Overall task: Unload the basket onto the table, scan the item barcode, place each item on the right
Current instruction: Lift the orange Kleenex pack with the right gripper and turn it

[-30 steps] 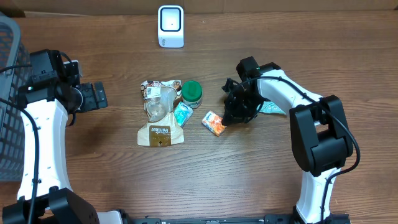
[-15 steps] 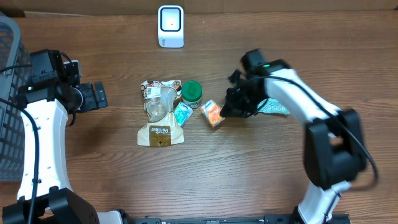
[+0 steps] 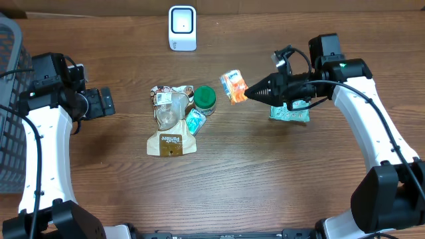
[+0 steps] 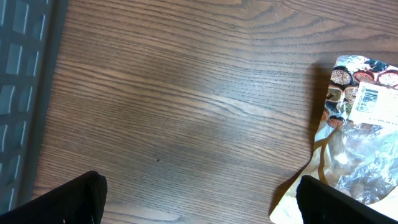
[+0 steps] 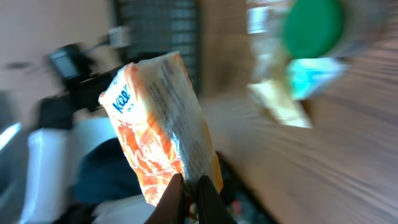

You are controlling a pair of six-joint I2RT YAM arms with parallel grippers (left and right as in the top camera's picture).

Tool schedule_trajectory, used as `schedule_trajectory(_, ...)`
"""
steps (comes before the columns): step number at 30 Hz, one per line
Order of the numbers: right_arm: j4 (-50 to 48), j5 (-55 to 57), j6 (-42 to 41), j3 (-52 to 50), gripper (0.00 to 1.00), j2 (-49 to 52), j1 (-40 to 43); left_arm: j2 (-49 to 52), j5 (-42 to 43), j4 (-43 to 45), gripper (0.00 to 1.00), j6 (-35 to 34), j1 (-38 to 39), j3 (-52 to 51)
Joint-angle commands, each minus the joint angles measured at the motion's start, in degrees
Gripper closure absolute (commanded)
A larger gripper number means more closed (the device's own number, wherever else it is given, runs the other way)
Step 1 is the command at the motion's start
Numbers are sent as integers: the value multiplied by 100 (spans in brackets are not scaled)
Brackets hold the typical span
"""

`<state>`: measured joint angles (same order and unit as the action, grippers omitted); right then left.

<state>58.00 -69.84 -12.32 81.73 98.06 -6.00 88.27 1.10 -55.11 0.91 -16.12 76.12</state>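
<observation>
My right gripper [image 3: 250, 93] is shut on the edge of an orange and white tissue packet [image 3: 233, 86], holding it lifted above the table, right of the green-lidded jar. In the right wrist view the orange packet [image 5: 165, 124] stands up from the pinched fingertips [image 5: 178, 198], blurred by motion. The white barcode scanner [image 3: 182, 28] stands at the table's back edge, up and left of the packet. My left gripper [image 3: 104, 102] is open at the left; its dark fingertips [image 4: 68, 199] hang over bare wood beside the brown snack pouch [image 4: 351, 137].
A brown pouch [image 3: 171, 142], a green-lidded jar [image 3: 204, 98] and a small teal packet [image 3: 194, 121] lie clustered mid-table. A teal packet [image 3: 289, 113] lies under my right arm. A dark mesh basket [image 3: 10, 99] stands at the far left.
My right arm has lifted the orange packet off the table and swung it up and back, turning so the gripper now points left. The left arm has not moved.
</observation>
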Motion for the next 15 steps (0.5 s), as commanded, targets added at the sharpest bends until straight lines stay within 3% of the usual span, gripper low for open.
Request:
schedule_trajectory(1,-94,-1416,52,7,96,0,28,13,42,4,1,-94,0,48)
schedule_trajectory(15,-1091,-1895,-1093,7,96,0,28,13,42,2,0,-94,2,50)
